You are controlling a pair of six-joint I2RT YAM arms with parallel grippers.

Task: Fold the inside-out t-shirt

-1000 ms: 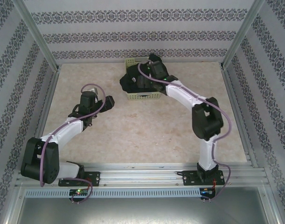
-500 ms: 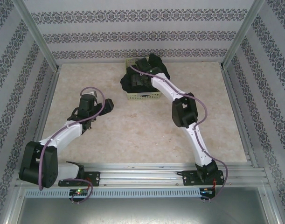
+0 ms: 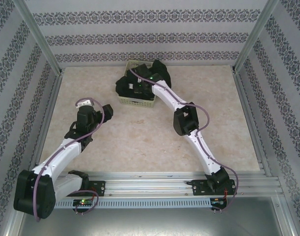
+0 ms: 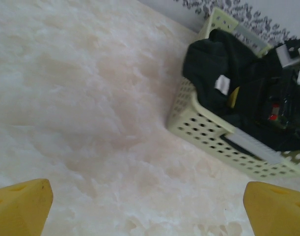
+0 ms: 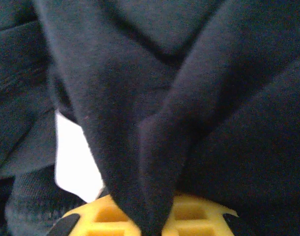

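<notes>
The inside-out t-shirt [image 3: 124,86] is a black bundle in the pale yellow-green basket [image 3: 136,102] at the back of the table. Its fabric spills over the basket's left rim. My right gripper [image 3: 135,84] reaches into the basket and is shut on a fold of the t-shirt [image 5: 154,98], pinched between its yellow fingers [image 5: 105,216]. A white tag [image 5: 73,157] shows beside that fold. My left gripper [image 3: 106,109] hangs open over bare table, left of the basket [image 4: 199,123]; its yellow fingertips [image 4: 22,204] stand wide apart with nothing between them. From there the t-shirt [image 4: 213,69] and its tag [image 4: 221,84] are visible.
The marbled tabletop [image 3: 140,137] is walled by patterned panels behind and on both sides. A metal rail [image 3: 150,187] runs along the near edge. The right arm [image 3: 186,120] stretches diagonally across the table's middle toward the basket.
The right gripper has pushed deeper into the basket and shut on the t-shirt. The basket has slid a little to the left. The left arm has drawn back toward the near left.
</notes>
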